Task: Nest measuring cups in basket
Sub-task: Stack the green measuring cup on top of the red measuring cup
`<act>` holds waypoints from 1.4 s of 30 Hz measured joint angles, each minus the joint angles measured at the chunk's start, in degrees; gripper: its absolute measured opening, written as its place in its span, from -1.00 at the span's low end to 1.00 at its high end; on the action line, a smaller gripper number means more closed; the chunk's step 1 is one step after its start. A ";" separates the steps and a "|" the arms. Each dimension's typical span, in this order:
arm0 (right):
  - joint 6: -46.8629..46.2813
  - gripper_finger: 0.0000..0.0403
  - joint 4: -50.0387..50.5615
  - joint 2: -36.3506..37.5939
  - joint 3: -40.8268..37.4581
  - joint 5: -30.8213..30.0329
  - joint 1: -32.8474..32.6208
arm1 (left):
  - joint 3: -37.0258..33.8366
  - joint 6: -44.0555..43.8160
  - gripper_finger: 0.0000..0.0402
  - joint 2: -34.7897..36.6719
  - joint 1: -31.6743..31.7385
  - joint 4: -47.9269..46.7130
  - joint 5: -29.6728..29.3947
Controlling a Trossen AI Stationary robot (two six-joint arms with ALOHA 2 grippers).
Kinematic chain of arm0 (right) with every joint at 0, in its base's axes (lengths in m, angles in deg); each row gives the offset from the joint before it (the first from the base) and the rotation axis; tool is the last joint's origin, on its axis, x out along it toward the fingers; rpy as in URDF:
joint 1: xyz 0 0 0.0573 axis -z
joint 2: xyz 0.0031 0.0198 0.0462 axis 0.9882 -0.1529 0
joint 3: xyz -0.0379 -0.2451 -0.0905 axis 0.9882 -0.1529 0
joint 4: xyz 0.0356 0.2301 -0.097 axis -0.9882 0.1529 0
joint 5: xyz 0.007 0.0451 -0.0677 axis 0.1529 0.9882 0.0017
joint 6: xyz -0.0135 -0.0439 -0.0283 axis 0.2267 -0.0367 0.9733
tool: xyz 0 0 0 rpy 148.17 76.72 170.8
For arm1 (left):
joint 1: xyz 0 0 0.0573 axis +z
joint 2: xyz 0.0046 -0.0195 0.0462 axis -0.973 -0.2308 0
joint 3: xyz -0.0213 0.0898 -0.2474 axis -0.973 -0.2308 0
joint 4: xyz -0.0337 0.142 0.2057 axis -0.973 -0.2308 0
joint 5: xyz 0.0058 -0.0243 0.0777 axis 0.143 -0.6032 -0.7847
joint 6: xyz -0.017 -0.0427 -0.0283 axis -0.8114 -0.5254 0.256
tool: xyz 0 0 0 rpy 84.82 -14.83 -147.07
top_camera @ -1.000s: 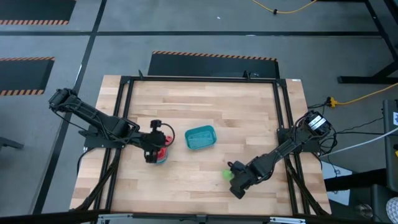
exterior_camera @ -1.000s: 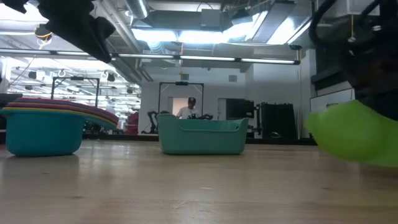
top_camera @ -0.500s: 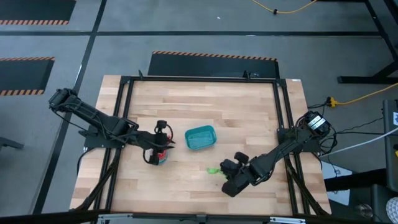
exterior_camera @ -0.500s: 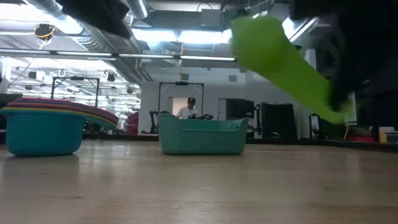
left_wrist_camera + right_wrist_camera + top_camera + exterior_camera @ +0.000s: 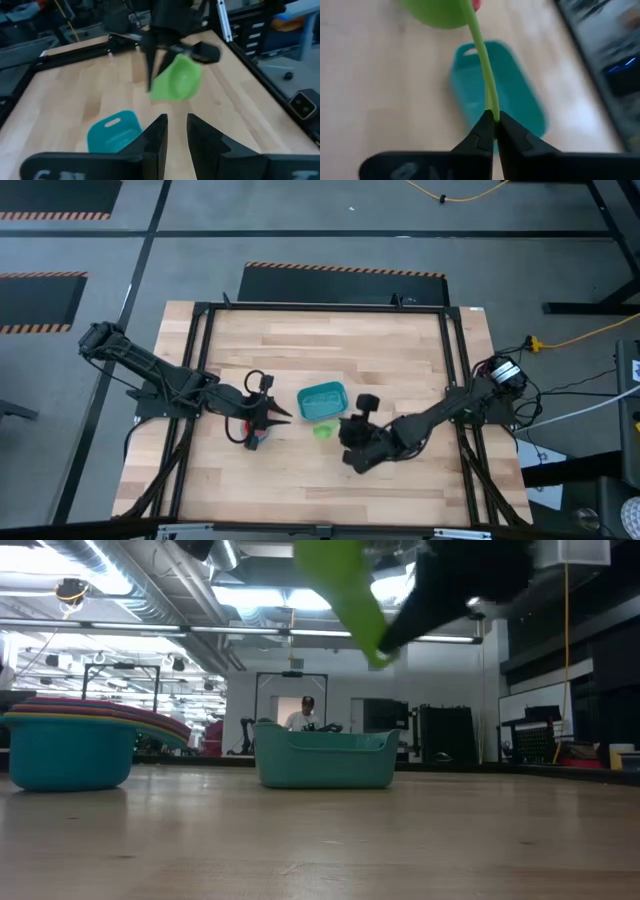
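Carried off the right side of the bench, the green cup [image 5: 321,430] had come across within a second to hang in the air just beside the basket [image 5: 322,401], on its front edge. The right pincer [image 5: 492,120] was pinched shut on the cup's flat handle, with the bowl hanging out ahead of the fingertips and tilted; in the low view the cup [image 5: 345,595] sat high above the bench [image 5: 330,350], well clear of the basket's rim [image 5: 325,743].

The basket stood near the middle of the bench and looked empty in both wrist views. Left of it stood a stack of cups [image 5: 70,745] already nested, a light blue one outermost with coloured rims layered inside; how many were in it could not be counted. The left pincer [image 5: 175,132] had lifted a little away from that stack and pointed toward the basket, its fingers a narrow gap apart and holding nothing visible.

By the look of it the task was past halfway: most cups were nested together, but outside the basket. Left to do, seemingly, were setting the green cup down, whether into the basket or the stack, and getting the nested set into the basket.
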 joint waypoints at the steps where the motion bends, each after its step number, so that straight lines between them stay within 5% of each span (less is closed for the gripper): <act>1: 3.29 -0.94 -1.04 0.02 0.00 -0.92 0.72 | 0.00 -0.18 -0.67 0.01 0.00 0.17 0.42; 8: 24.48 -0.94 -8.89 0.06 0.04 -6.70 5.63 | 0.00 -2.99 -0.67 -0.01 -0.20 1.40 0.99; 16: 33.53 -0.94 -12.28 0.06 0.07 -6.98 11.51 | 0.00 -1.55 -0.53 0.01 -0.24 5.13 0.88; 24: 51.83 -0.94 -21.21 0.07 0.07 -14.90 13.26 | 0.00 -2.99 -0.50 0.10 -0.22 5.12 -5.73; 33: 66.48 -0.94 -31.40 0.10 0.07 -16.35 13.23 | 0.00 -15.15 -0.51 5.53 -0.06 5.03 -19.40; 42: 79.29 -0.94 -42.05 0.15 0.07 -13.97 13.25 | 0.00 -37.10 -0.52 8.76 2.20 0.71 -18.08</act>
